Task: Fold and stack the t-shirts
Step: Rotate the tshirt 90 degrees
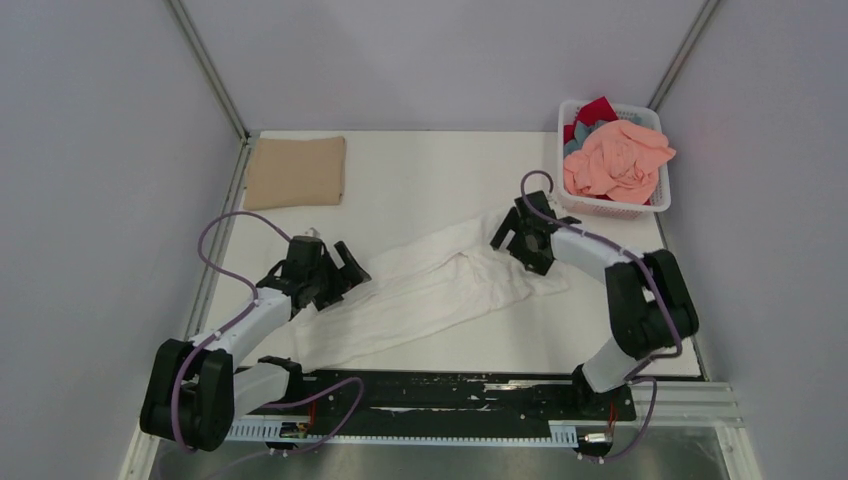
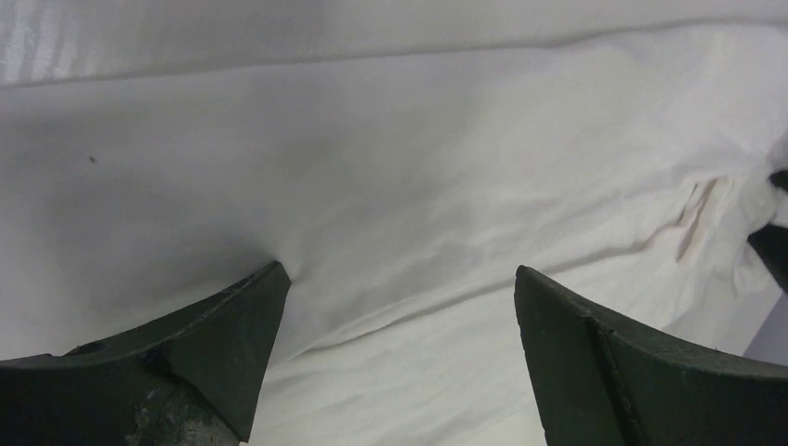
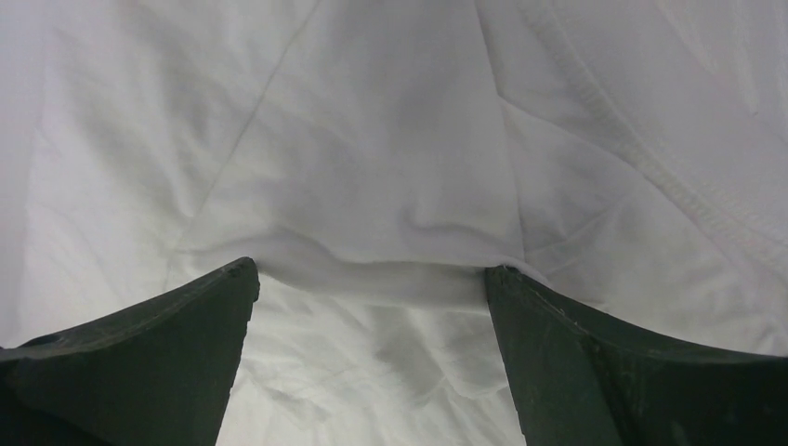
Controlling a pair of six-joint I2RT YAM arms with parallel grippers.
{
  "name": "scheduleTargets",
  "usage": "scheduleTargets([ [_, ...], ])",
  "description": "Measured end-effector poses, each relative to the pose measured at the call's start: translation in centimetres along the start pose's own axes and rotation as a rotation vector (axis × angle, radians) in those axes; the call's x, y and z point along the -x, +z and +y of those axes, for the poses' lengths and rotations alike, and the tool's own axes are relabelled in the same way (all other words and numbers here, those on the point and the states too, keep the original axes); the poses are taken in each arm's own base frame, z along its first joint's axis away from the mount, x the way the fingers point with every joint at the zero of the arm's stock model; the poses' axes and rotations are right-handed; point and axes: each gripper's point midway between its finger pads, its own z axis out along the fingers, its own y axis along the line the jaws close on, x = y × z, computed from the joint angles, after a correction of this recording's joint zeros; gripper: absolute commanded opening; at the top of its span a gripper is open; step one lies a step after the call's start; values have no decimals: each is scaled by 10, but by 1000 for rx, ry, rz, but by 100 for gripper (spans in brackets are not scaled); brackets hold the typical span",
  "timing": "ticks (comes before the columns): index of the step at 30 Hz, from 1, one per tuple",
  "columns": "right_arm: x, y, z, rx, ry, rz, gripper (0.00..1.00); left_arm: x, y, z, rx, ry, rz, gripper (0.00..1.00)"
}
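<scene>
No writing, label, brand or number can be read in any view. The white shirt (image 1: 430, 285) shows only plain cloth and a stitched hem. The tan shirt (image 1: 296, 172) and the basket (image 1: 610, 207) bear no legible mark. The pale flecks on the black rail (image 1: 450, 395) at the near edge of the desk are too small to make out.

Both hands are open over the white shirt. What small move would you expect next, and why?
Probably close both hands: the left hand and right hand stand open with fingertips down near opposite ends of the white shirt, which lies bunched in a diagonal strip, unfolded. Gripping the ends would let them spread it flat.
</scene>
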Motion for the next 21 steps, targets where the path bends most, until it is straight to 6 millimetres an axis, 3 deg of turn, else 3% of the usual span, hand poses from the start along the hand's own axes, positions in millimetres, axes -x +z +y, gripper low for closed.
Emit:
scheduleTargets([
  [1, 22, 13, 23, 24, -23, -16, 100, -1, 0, -3, -10, -5, 1, 100],
  [5, 77, 49, 79, 92, -67, -60, 100, -13, -1, -15, -49, -19, 26, 100],
  [13, 165, 111, 184, 270, -240, -142, 100, -55, -5, -44, -124, -30, 83, 100],
  [16, 186, 128, 218, 347, -297, -179, 100, -72, -3, -58, -144, -28, 93, 100],
  [21, 196, 140, 258, 491, -320, -193, 100, -93, 8, -89, -169, -27, 98, 100],
])
